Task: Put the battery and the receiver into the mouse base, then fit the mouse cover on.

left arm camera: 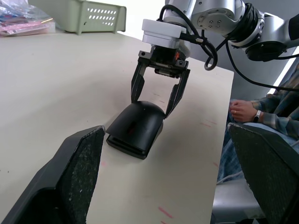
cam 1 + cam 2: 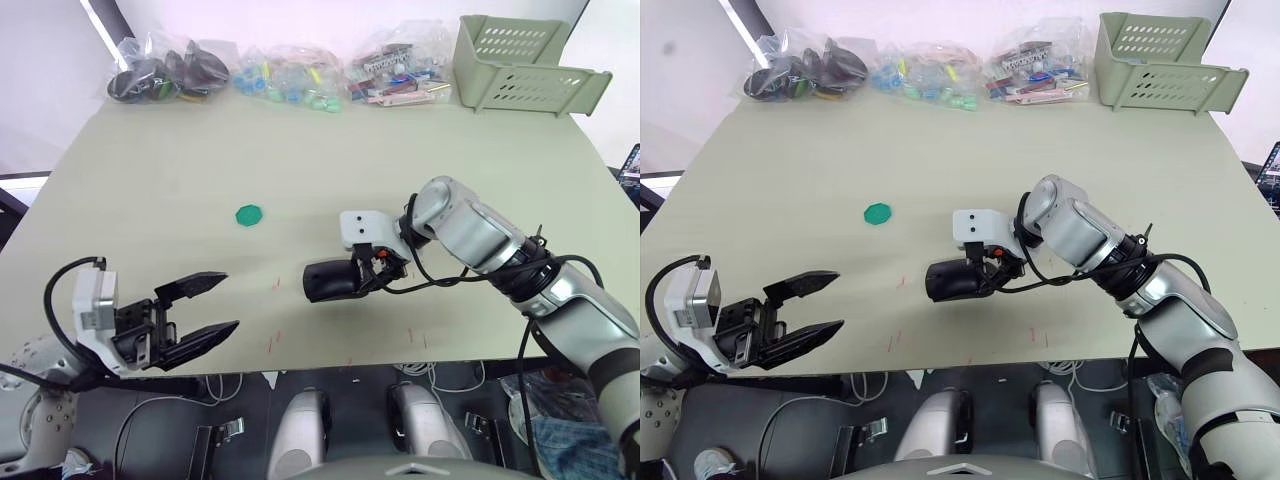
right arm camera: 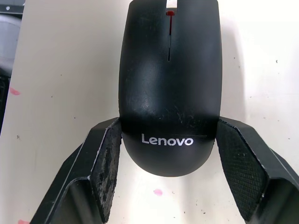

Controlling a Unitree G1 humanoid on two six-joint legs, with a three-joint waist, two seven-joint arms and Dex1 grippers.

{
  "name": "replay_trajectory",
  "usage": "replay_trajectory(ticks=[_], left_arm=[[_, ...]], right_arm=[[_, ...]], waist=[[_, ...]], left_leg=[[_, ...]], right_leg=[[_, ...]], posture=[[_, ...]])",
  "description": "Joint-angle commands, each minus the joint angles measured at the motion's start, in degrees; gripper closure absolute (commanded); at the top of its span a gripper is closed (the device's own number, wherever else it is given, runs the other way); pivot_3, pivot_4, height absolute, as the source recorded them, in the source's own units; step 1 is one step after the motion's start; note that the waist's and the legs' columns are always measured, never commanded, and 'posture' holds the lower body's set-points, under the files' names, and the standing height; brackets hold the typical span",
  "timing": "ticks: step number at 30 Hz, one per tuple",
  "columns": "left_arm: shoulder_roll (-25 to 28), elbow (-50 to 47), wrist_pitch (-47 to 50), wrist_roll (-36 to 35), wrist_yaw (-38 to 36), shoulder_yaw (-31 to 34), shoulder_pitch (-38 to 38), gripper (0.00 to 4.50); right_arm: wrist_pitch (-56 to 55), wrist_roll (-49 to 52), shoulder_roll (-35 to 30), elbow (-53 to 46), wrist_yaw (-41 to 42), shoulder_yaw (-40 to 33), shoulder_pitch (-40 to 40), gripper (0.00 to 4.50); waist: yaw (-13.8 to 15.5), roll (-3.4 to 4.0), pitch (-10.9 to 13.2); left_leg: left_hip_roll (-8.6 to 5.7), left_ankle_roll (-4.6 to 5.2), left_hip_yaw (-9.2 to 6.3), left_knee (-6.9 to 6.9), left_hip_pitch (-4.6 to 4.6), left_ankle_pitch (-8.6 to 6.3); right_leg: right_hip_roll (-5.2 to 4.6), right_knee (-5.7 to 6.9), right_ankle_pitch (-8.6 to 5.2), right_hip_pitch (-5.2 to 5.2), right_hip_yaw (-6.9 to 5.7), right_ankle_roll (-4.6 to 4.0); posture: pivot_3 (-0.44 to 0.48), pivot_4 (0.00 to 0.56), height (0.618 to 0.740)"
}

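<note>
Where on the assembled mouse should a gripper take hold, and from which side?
Across the two long flanks at the rounded rear of the mouse, near the logo, coming in from behind along the table. It lies flat with its domed top up, so only the sides suit the pads. The right gripper already straddles that spot.

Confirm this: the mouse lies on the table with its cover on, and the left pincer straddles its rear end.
Wrong arm. The right pincer straddles the rear end of the mouse, as the right wrist view shows. The mouse does lie on the table with its cover on.
</note>
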Motion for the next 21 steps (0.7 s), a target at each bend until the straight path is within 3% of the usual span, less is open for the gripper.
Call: replay_trajectory(ticks=[1,4,8,9,17,21], left_arm=[[0.0,-0.2,-1.5,0.4,-0.5,1.3,0.7,0.0],[0.1,0.1,-1.9,0.7,-0.7,1.3,0.9,0.0],[0.0,0.2,-2.1,0.9,-0.5,1.2,0.9,0.0],[0.1,0.2,-2.1,0.9,-0.5,1.1,0.8,0.0],[0.1,0.4,-2.1,0.9,-0.4,0.8,0.5,0.0],[-0.2,0.4,-2.2,0.9,-0.3,0.9,0.8,0.0]], right_arm=[[-0.9,0.4,0.4,-1.7,0.3,-1.5,-0.5,1.44],[-1.0,0.4,0.4,-1.7,0.3,-1.6,-0.5,1.44],[-1.1,0.5,0.3,-1.8,0.6,-1.7,-0.6,0.12],[-1.3,0.5,0.3,-2.0,0.5,-1.8,-0.6,0.04],[-1.2,1.1,0.0,-3.3,-0.1,-3.5,-0.5,0.04],[0.8,7.0,2.0,-6.2,-1.0,-10.4,0.7,0.04]], waist=[[0.0,0.0,0.0],[0.0,0.0,0.0],[0.0,0.0,0.0],[0.0,0.0,0.0],[0.0,0.0,0.0],[0.0,0.0,0.0]], left_leg=[[0.0,0.0,0.0,0.0,0.0,0.0],[0.0,0.0,0.01,0.0,0.0,0.0],[0.0,0.0,0.0,0.0,0.0,0.0],[0.0,0.0,0.0,0.0,0.0,0.0],[0.0,0.0,0.0,0.0,0.0,0.0],[0.01,0.0,0.0,0.0,0.0,0.0]], right_leg=[[0.0,0.0,0.0,0.0,0.0,0.0],[0.0,0.0,0.0,0.0,0.0,0.0],[0.0,0.0,0.0,0.0,0.0,0.0],[0.0,0.0,0.0,0.0,0.0,0.0],[-0.01,0.0,0.0,0.0,0.0,0.0],[-0.01,0.0,0.0,0.0,0.0,0.0]], posture=[[0.0,0.15,0.74],[0.0,0.15,0.74],[0.0,0.15,0.74],[0.0,0.15,0.74],[0.0,0.15,0.74],[0.0,0.15,0.74]])
